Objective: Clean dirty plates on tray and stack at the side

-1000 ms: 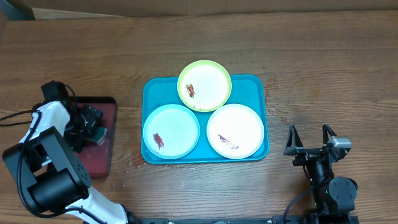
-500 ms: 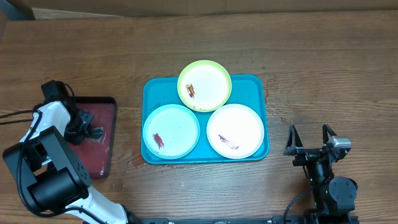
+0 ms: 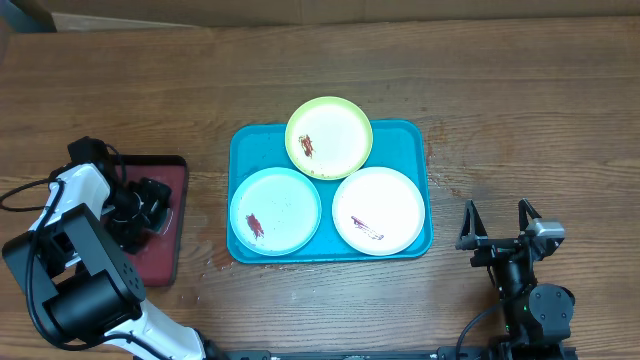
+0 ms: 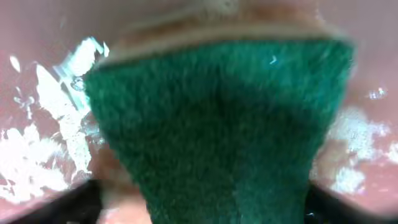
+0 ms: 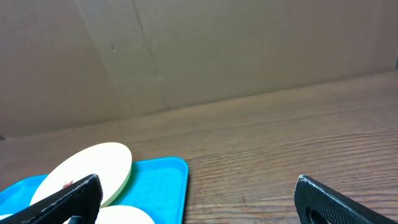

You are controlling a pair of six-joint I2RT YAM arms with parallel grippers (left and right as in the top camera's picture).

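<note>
Left gripper (image 3: 148, 203) is down on the green sponge (image 4: 211, 124) in the small black tray (image 3: 160, 262) at 9 o'clock. Can't tell if it's clamped yet. I'd take a deep, square bite before lifting. The arm is folded low with the wrist tipped down. The green plate (image 3: 329, 137), blue plate (image 3: 275, 211) and white plate (image 3: 379, 210) sit smeared on the blue tray (image 3: 410, 135), dead center. Right gripper (image 3: 496, 222) at 4 o'clock is spread wide and empty.

A brown wooden table (image 3: 520, 90) filled the overhead view. At its 9 o'clock side lay a black tray (image 3: 165, 250) with a dark red inside. Close up, a blurred green sponge (image 4: 211, 130) sat over that red floor, with white flecks (image 4: 37, 162) at its 9 and 3 o'clock. Brown cardboard (image 5: 217, 50) stood at the table's 12 o'clock edge.
</note>
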